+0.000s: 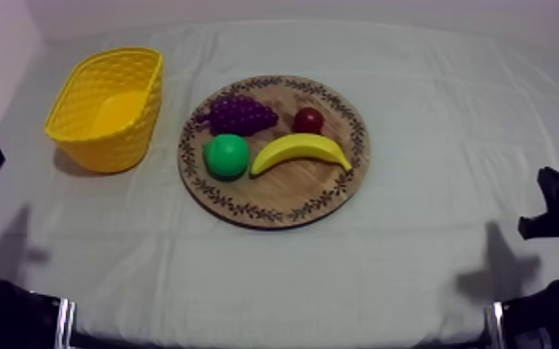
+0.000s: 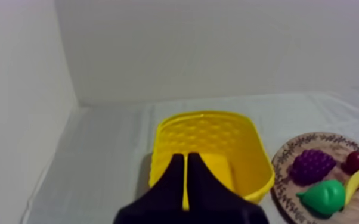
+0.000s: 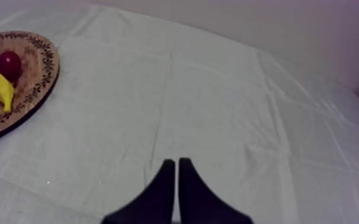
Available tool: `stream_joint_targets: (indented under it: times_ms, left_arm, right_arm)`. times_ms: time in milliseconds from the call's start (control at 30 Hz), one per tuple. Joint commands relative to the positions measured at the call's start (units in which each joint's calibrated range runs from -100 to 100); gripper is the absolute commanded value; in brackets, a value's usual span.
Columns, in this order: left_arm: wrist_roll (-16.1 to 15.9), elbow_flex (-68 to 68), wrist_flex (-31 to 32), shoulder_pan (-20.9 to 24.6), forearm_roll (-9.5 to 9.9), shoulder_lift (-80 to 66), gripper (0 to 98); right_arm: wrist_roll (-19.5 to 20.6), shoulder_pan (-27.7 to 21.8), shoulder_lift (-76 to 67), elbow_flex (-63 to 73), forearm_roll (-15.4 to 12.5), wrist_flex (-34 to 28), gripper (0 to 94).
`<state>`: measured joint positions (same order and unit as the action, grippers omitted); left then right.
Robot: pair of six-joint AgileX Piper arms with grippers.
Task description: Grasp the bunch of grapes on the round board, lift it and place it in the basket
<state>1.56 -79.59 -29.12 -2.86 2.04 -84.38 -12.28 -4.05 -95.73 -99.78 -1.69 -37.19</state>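
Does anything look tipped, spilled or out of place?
Nothing stands out: the bunch of grapes, pear, banana and small red fruit lie on the wooden board, and the yellow basket stands upright beside it.

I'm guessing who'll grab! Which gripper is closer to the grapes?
Left. The left gripper sits across the yellow basket from the grapes; the right gripper farther, past the board.

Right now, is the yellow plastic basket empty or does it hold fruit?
Empty: the yellow basket shows a bare floor; the purple grapes lie on the round wooden board.
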Motion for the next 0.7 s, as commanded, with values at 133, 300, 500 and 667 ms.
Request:
stream_joint_targets:
  times_ms: [133,300,500,667]
  left_arm:
    - [0.6,13.7,0.0,-0.7,-0.10,8.9,0.0]
    - [0.8,20.2,0.0,-0.9,-0.15,12.4,0.0]
    - [0.2,24.7,-1.5,-3.1,0.23,15.6,0.0]
    - [-0.2,27.6,-3.3,-5.6,0.65,19.7,0.0]
  right_arm:
    - [0.0,0.0,0.0,0.0,0.0,0.0,0.5]
    - [0.0,0.0,0.0,0.0,0.0,0.0,0.5]
    - [0.0,0.0,0.0,0.0,0.0,0.0,0.5]
    - [0.0,0.0,0.0,0.0,0.0,0.0,0.5]
